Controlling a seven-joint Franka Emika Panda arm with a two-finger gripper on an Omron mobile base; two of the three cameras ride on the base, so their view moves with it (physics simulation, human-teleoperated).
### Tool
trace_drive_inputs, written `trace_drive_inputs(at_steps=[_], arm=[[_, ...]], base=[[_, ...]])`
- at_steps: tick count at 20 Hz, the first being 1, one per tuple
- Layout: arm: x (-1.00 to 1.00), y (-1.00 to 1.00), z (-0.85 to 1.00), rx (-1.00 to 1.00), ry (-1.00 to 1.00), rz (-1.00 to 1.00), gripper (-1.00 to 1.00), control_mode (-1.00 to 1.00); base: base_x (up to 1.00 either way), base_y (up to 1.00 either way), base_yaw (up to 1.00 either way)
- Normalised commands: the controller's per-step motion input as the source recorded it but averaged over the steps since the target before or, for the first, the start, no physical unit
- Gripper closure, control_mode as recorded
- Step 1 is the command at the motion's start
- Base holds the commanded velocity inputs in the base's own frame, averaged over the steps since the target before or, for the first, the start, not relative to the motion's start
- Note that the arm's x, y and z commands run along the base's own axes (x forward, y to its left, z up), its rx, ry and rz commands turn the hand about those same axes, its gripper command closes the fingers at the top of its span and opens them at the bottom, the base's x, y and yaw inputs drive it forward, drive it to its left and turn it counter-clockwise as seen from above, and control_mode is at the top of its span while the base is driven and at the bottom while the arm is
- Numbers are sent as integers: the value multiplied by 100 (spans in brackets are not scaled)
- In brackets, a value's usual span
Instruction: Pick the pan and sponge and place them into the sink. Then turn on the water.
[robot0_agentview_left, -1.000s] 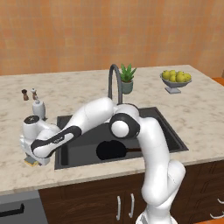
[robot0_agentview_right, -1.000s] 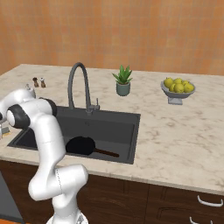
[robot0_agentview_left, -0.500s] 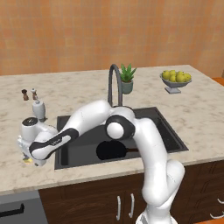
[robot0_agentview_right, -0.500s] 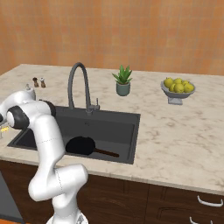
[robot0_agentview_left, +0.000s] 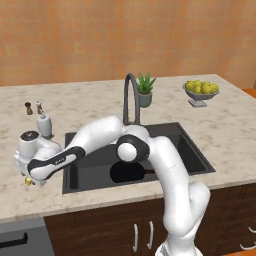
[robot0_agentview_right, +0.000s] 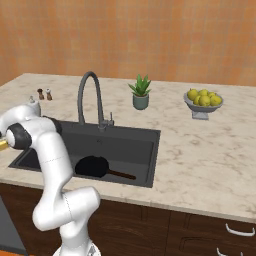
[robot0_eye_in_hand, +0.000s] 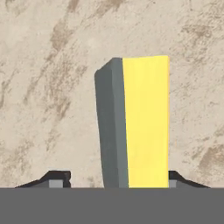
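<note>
The pan (robot0_agentview_left: 129, 172) lies in the sink (robot0_agentview_left: 192, 152). The gripper (robot0_eye_in_hand: 112, 181) pinches the sponge (robot0_eye_in_hand: 138, 122) above the counter (robot0_eye_in_hand: 52, 87) at left; faucet (robot0_agentview_left: 130, 97) dry.

Even, soft light fills all three rendered views, with no glare and no hot spots. The sink (robot0_agentview_left: 90, 167) basin is the darkest area in both base views, and the pan (robot0_agentview_right: 92, 166) nearly merges with it. Shadows are faint. In the hand view the sponge (robot0_eye_in_hand: 135, 122) is sharp-edged, while the marble desk (robot0_eye_in_hand: 52, 87) texture looks smeared and coarse.
</note>
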Motion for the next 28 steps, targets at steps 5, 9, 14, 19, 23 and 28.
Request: trace_drive_inputs(at_steps=[5, 9, 14, 19, 23, 28], arm=[[0, -17, 4, 1, 0, 0, 100, -100], [0, -67, 28, 0, -2, 1, 100, -100], [-5, -96, 34, 0, -6, 7, 100, -100], [-54, -100, 49, 3, -14, 19, 100, -100], [-61, -100, 63, 4, -8, 23, 100, -100], [-47, -100, 59, 0, 1, 22, 100, -100]], base=[[0, 0, 0], [0, 0, 0], [0, 0, 0], [0, 0, 0], [0, 0, 0], [0, 0, 0]])
